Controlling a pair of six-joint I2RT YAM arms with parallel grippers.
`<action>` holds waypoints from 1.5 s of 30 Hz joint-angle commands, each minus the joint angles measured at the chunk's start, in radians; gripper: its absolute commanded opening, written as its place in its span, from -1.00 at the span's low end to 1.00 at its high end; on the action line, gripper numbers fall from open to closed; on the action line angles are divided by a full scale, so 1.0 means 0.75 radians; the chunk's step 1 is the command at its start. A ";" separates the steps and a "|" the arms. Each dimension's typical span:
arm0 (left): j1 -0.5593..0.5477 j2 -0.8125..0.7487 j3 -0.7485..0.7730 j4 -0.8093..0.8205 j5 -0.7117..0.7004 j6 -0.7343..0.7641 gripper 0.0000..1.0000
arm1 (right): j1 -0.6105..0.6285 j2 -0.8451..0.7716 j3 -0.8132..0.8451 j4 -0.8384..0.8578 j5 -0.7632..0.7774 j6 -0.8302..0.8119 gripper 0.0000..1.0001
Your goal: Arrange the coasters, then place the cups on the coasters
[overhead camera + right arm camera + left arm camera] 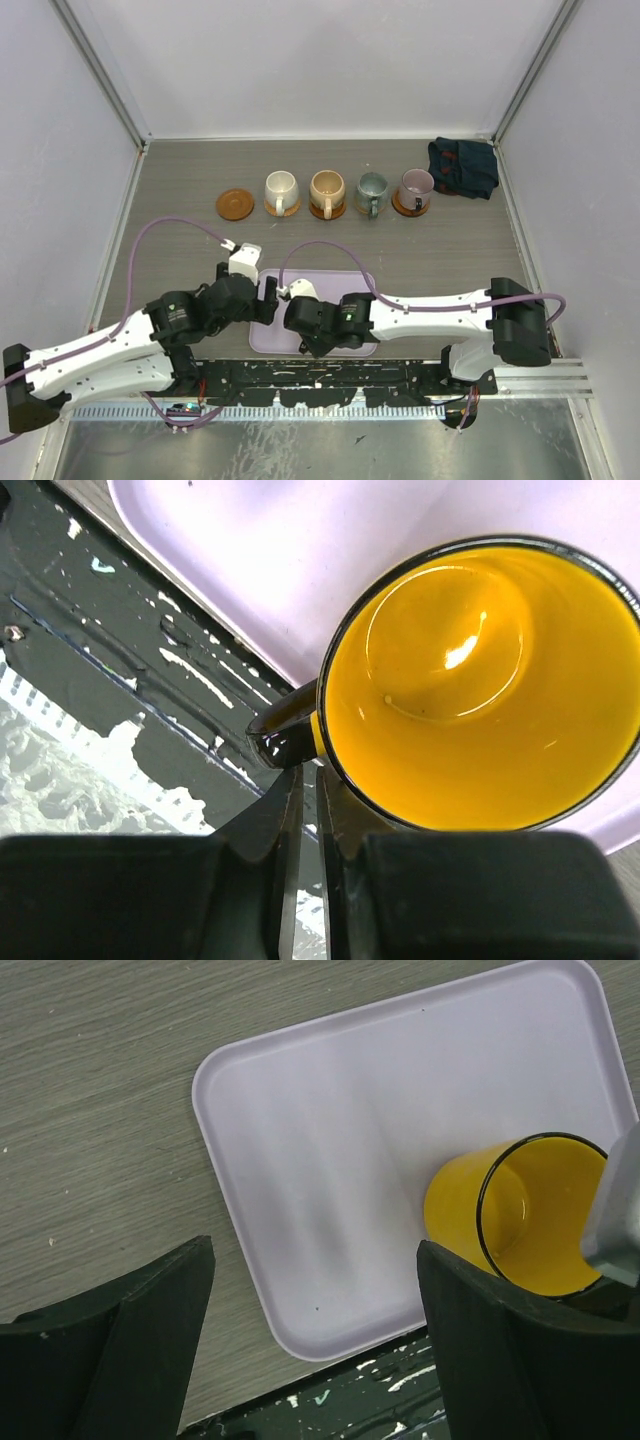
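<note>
Yellow cup (480, 680) gripped at the near edge of the tray (330, 1140)
The right gripper (308, 780) has its jaws almost closed on the cup's handle, over the purple tray; the left gripper (315, 1260) hangs just to the left with jaws wide apart, holding nothing. In the far row, four cups (327, 190) sit on coasters (326, 213), and one bare coaster (236, 204) lies at the left end
</note>
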 commanded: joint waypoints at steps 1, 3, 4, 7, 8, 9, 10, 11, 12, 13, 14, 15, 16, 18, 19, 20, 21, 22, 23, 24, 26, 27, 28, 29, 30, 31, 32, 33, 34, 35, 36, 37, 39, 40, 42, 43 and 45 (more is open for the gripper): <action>-0.012 -0.083 -0.018 0.009 0.030 0.004 0.67 | 0.007 -0.044 0.096 0.023 0.145 -0.050 -0.66; -0.014 -0.111 -0.030 0.024 0.082 0.022 0.68 | 0.007 -0.092 0.116 -0.019 0.205 -0.045 -0.65; -0.015 -0.122 -0.035 0.031 0.107 0.029 0.68 | 0.007 -0.121 0.126 -0.049 0.239 -0.036 -0.65; -0.022 -0.135 -0.044 0.047 0.189 0.059 0.73 | 0.006 -0.224 0.137 -0.134 0.372 0.013 -0.56; -0.026 -0.135 -0.047 0.057 0.213 0.071 0.82 | 0.006 -0.265 0.133 -0.158 0.432 0.036 -0.42; -0.030 -0.133 -0.051 0.073 0.242 0.091 0.86 | 0.006 -0.305 0.129 -0.187 0.488 0.077 -0.26; -0.038 -0.130 -0.056 0.092 0.271 0.108 0.87 | 0.006 -0.354 0.120 -0.209 0.549 0.107 -0.15; -0.049 -0.126 -0.060 0.109 0.297 0.123 0.88 | 0.007 -0.404 0.108 -0.226 0.608 0.134 -0.08; -0.059 -0.123 -0.063 0.129 0.325 0.142 0.89 | 0.007 -0.452 0.095 -0.242 0.663 0.166 0.01; -0.071 -0.116 -0.066 0.150 0.349 0.157 0.91 | 0.007 -0.501 0.078 -0.251 0.721 0.195 0.06; -0.089 -0.106 -0.068 0.167 0.372 0.175 0.96 | 0.006 -0.553 0.060 -0.258 0.773 0.219 0.11; -0.103 -0.092 -0.069 0.183 0.389 0.193 0.97 | 0.006 -0.598 0.043 -0.263 0.825 0.241 0.14; -0.117 -0.071 -0.066 0.191 0.403 0.211 0.98 | 0.007 -0.645 0.025 -0.266 0.872 0.263 0.16; -0.155 -0.017 -0.050 0.195 0.411 0.240 0.99 | 0.006 -0.728 -0.006 -0.263 0.953 0.296 0.17; -0.180 0.013 -0.037 0.194 0.408 0.252 0.99 | 0.007 -0.761 -0.017 -0.260 0.980 0.305 0.18; -0.211 0.042 -0.023 0.194 0.397 0.262 0.99 | 0.007 -0.794 -0.030 -0.259 1.002 0.314 0.18; -0.240 0.072 -0.007 0.194 0.379 0.267 0.99 | 0.007 -0.823 -0.043 -0.259 1.020 0.320 0.18; -0.268 0.100 0.010 0.192 0.359 0.269 0.99 | 0.007 -0.845 -0.054 -0.259 1.033 0.325 0.18; -0.293 0.139 0.024 0.192 0.344 0.265 0.99 | 0.007 -0.863 -0.067 -0.258 1.044 0.329 0.18; -0.307 0.173 0.040 0.189 0.330 0.261 0.99 | 0.007 -0.878 -0.078 -0.260 1.052 0.335 0.18; -0.319 0.244 0.076 0.184 0.313 0.250 0.99 | 0.006 -0.894 -0.099 -0.261 1.067 0.339 0.18; -0.326 0.281 0.086 0.183 0.305 0.251 0.99 | 0.007 -0.896 -0.102 -0.263 1.075 0.341 0.18; -0.332 0.312 0.102 0.184 0.286 0.250 0.99 | 0.007 -0.894 -0.109 -0.263 1.082 0.344 0.18; -0.337 0.346 0.122 0.188 0.272 0.251 0.99 | 0.006 -0.890 -0.113 -0.263 1.088 0.344 0.18; -0.340 0.371 0.135 0.194 0.262 0.251 0.99 | 0.007 -0.884 -0.116 -0.263 1.091 0.345 0.18; -0.344 0.396 0.143 0.203 0.253 0.249 0.99 | 0.007 -0.878 -0.120 -0.263 1.096 0.349 0.18; -0.343 0.417 0.148 0.215 0.248 0.252 0.99 | 0.007 -0.871 -0.123 -0.261 1.099 0.348 0.18; -0.343 0.438 0.153 0.225 0.247 0.254 0.98 | 0.007 -0.863 -0.125 -0.262 1.102 0.348 0.18; -0.343 0.459 0.159 0.229 0.241 0.253 0.98 | 0.007 -0.856 -0.125 -0.266 1.105 0.347 0.18; -0.343 0.480 0.163 0.229 0.237 0.251 0.97 | 0.006 -0.854 -0.127 -0.271 1.109 0.350 0.17; -0.342 0.500 0.169 0.229 0.233 0.248 0.96 | 0.007 -0.852 -0.127 -0.274 1.115 0.353 0.17; -0.343 0.522 0.173 0.230 0.231 0.247 0.95 | 0.007 -0.855 -0.130 -0.276 1.119 0.356 0.17; -0.343 0.570 0.179 0.240 0.224 0.247 0.90 | 0.007 -0.864 -0.138 -0.272 1.131 0.362 0.17; -0.342 0.590 0.182 0.241 0.222 0.245 0.88 | 0.007 -0.869 -0.140 -0.272 1.135 0.366 0.17; -0.343 0.613 0.191 0.245 0.216 0.234 0.84 | 0.007 -0.885 -0.148 -0.272 1.144 0.372 0.17; -0.343 0.658 0.195 0.244 0.213 0.230 0.83 | 0.006 -0.889 -0.152 -0.272 1.147 0.376 0.16; -0.343 0.691 0.197 0.254 0.205 0.218 0.78 | 0.007 -0.901 -0.159 -0.272 1.150 0.376 0.16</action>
